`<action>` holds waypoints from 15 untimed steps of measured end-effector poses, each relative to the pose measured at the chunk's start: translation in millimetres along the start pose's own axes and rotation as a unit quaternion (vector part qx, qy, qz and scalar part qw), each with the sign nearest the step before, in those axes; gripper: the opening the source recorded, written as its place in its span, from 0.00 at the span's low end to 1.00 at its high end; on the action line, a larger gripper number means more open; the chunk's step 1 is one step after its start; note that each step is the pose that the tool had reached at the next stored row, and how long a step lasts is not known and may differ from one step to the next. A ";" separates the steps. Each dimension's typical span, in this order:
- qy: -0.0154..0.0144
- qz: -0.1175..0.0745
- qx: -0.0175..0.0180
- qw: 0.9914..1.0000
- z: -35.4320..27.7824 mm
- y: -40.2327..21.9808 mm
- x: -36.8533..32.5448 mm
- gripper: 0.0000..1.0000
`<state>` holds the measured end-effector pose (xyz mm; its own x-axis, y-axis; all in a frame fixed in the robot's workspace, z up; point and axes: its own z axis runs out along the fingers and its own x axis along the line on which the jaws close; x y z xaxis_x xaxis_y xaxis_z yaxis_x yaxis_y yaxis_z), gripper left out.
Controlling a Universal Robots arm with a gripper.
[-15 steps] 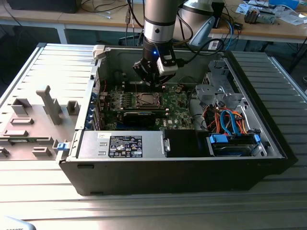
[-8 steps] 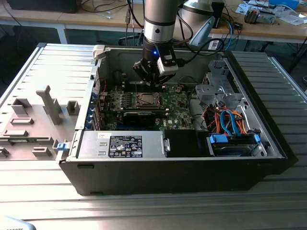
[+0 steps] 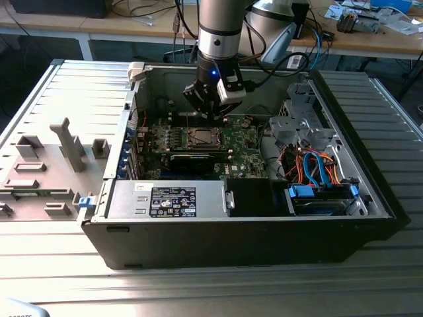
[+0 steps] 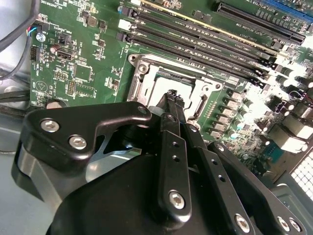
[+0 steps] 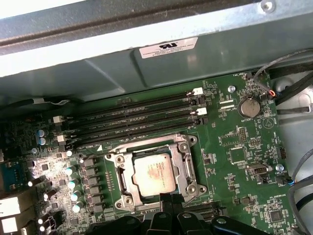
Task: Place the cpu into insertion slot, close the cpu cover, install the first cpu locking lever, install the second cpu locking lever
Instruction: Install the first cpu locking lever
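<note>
The arm reaches down into the open case (image 3: pixel 370 198), which lies on its side on the counter (image 3: pixel 198 290), and the tool (image 3: pixel 210 111) hangs right above the board (image 3: pixel 241 142), just off the slot's (image 3: pixel 200 137) far edge as the exterior view has it.

In the first wrist view the cpu (image 5: pixel 155 172) lies flat in the slot (image 5: pixel 117 169), silvery top facing up, with the metal rim framing it all round. So the chip is seated. The cover (image 5: pixel 188 169) appears to lie around it, though whether it is fully down is hard to tell from here. The tool (image 5: pixel 168 199) has its two black fingertips drawn together, clenched on nothing, with the tips at the slot's near rim, just beside the chip's edge.

The second wrist view looks along the fingers (image 4: pixel 171 147): they run as one closed pair, and the tip of the tool (image 4: pixel 172 95) stands over the slot (image 4: pixel 142 83); whether it touches the frame I cannot tell. The pale top of the cpu (image 4: pixel 168 81) peeks out past the tip.

The memory slots (image 5: pixel 137 120) run in a row beside the socket (four dark rails, white clips at the ends), and a coin cell (image 5: pixel 250 107) lies near the board's corner
</note>
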<state>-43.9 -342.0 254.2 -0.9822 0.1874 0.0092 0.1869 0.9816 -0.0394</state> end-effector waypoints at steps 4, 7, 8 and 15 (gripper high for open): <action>0.000 -0.004 0.000 1.000 0.0 0.0 0.0 0.11; 0.000 -0.006 0.000 1.000 0.0 0.0 0.0 0.11; 0.000 -0.007 0.000 1.000 0.0 0.0 0.0 0.11; 0.000 -0.012 0.000 1.000 0.0 0.0 0.0 0.11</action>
<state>-43.9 -342.0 254.2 -0.9863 0.1647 0.0092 0.1643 0.9856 -0.0394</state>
